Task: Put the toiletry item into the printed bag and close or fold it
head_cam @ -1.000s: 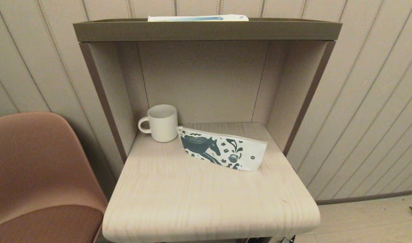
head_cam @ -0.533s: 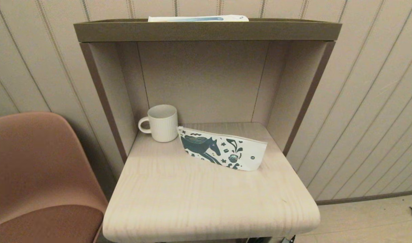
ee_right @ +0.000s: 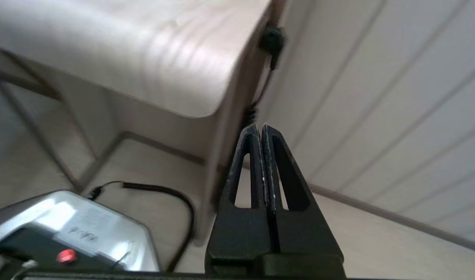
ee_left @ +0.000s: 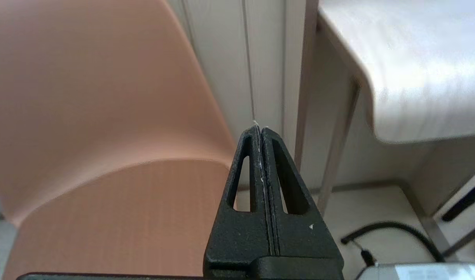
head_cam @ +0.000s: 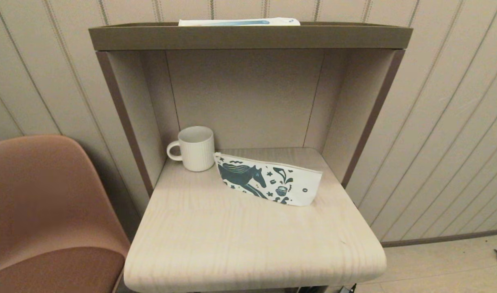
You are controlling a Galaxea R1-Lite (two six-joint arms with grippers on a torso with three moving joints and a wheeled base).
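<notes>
The printed bag [head_cam: 269, 180], a flat white pouch with a dark teal horse, cup, stars and leaves, lies on the pale wooden table [head_cam: 248, 240] just right of the mug. The tiny white squeeze tube is nowhere in view. Neither arm shows in the head view. My left gripper [ee_left: 260, 126] is shut with nothing in it, down below the table's left edge beside the chair. My right gripper [ee_right: 260, 126] is also shut and empty, low under the table's right corner near the wall.
A cream ribbed mug [head_cam: 194, 148] stands at the back left of the table inside the brown alcove. A long white-and-blue box [head_cam: 238, 22] lies on the top shelf [head_cam: 248, 37]. A brown chair [head_cam: 45, 211] is at the left. A cable [ee_right: 171, 198] runs on the floor.
</notes>
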